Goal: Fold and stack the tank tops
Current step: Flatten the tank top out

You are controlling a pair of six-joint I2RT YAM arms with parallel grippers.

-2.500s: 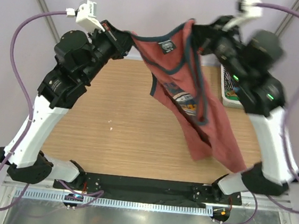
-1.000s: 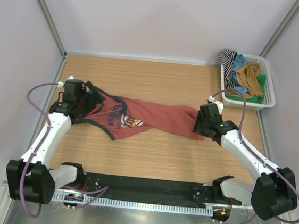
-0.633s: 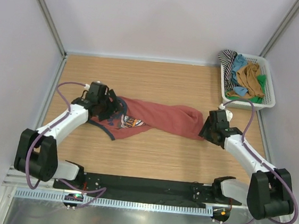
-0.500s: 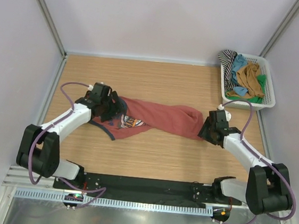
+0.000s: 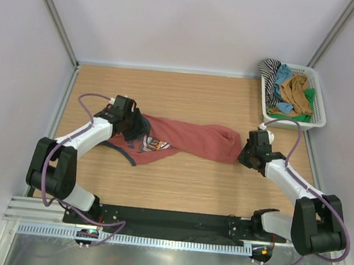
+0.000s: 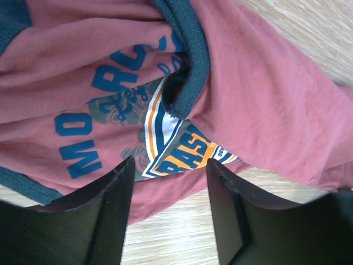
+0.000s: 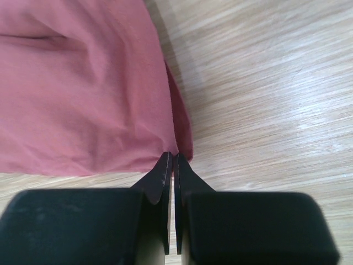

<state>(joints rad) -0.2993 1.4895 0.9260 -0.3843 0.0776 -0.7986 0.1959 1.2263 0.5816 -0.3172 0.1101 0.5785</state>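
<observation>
The rust-red tank top [image 5: 192, 138] with navy trim lies crumpled lengthwise across the table, its blue-orange chest print [image 6: 182, 152] facing up. My left gripper [image 5: 137, 127] hovers over the print end, open; the fingertips [image 6: 128, 165] straddle the cloth's lower edge with nothing between them [image 6: 171, 163]. My right gripper [image 5: 240, 156] is at the hem end. Its jaws are shut, and the tips [image 7: 172, 155] pinch the hem's corner of the red tank top [image 7: 83, 99]. More tank tops, ochre-brown [image 5: 297, 89], blue [image 5: 283, 74], striped [image 5: 271, 69] and green [image 5: 303, 116], fill the basket.
A white plastic basket [image 5: 320, 104] stands at the table's back right corner. Bare wooden tabletop [image 5: 177, 186] lies in front of the shirt. Grey walls close in the left, back and right sides.
The red tank top, earlier held up between both arms, now lies on the table. The left gripper slid right over the print and narrowed its jaws. The right gripper closed at the hem.
</observation>
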